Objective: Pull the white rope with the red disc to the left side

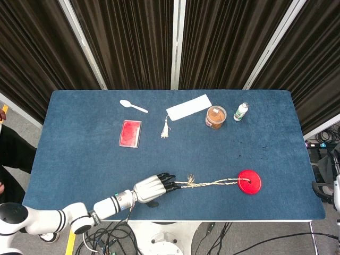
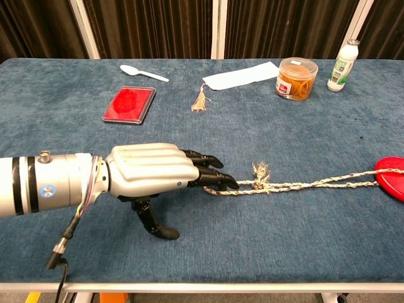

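The white rope lies straight along the table's near side and runs right to the red disc. In the chest view the rope has a frayed knot near its left end, and the disc is cut by the right edge. My left hand lies low and palm down, its dark fingertips on the rope's left end. The thumb points down to the table, apart from the rope. In the head view the left hand is at the rope's left tip. A dark part of my right hand shows off the table's right edge.
Along the far side lie a white spoon, a red flat case, a tassel, a white paper strip, a jar of rubber bands and a small bottle. The blue table's near edge is close below my left hand.
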You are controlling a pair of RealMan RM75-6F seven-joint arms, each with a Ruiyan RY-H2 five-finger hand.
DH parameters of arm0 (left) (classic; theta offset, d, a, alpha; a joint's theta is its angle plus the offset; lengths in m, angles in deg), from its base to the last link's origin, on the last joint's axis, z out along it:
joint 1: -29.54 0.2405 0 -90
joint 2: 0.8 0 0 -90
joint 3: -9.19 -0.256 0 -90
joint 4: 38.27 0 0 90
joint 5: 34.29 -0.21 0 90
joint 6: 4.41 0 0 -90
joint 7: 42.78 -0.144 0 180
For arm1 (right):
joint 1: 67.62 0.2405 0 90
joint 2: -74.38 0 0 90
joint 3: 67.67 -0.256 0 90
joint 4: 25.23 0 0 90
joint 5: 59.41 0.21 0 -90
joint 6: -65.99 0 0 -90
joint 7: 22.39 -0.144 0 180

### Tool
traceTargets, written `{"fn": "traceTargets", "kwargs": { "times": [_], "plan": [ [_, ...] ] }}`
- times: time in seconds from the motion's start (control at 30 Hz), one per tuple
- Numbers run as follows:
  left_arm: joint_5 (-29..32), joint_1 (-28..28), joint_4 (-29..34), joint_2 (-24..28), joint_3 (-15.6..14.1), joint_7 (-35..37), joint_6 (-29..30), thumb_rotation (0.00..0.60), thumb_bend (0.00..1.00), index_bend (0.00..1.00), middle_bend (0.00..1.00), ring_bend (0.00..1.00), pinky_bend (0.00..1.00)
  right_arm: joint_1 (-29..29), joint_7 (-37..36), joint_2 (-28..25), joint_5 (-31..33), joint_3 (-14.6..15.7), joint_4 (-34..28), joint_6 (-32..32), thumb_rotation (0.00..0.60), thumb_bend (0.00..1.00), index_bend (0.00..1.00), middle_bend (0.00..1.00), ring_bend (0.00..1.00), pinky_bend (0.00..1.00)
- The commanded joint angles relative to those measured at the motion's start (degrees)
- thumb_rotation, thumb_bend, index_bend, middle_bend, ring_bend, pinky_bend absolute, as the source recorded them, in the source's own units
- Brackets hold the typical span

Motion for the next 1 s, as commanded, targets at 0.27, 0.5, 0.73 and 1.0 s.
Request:
{"fn": "traceTargets", "kwargs": {
  "times": [0.27, 0.5, 0.73, 1.0],
  "plan": [
    [1.61, 0.10, 2.17, 3.80, -0.88, -2.24, 0.53, 0.600, 0.06, 0.09, 0.69, 0.17, 0.12, 0.12, 0.38, 0.23, -0.01, 0.07, 0.06, -0.41, 0.600, 0.22, 0.00, 0.00, 0.00, 0.00],
    [2.73, 0.94, 3.26, 5.60, -1.54, -4.36, 1.63, 0.600, 0.07, 0.09, 0.82, 0.34, 0.14, 0.35, 1.17, 0.35, -0.11, 0.00, -0.47, -0.53, 0.600, 0.22, 0.00, 0.00, 0.00, 0.00],
    [2.75, 1.94, 3.30, 6.33, -1.86, -6.68, 3.88, 0.600, 0.15, 0.13, 0.92, 0.57, 0.19, 0.48, 1.49, 0.50, 0.04, -0.01, -0.58, -0.84, 0.600, 0.23, 0.00, 0.01, 0.00, 0.00],
    [3.71, 2.93, 3.94, 7.52, -1.78, -8.99, 5.42, 0.600, 0.25, 0.19, 0.97, 0.68, 0.24, 0.60, 1.74, 0.61, -0.11, 0.06, -0.70, -0.99, 0.600, 0.23, 0.00, 0.01, 0.00, 0.00]
  ]
}}
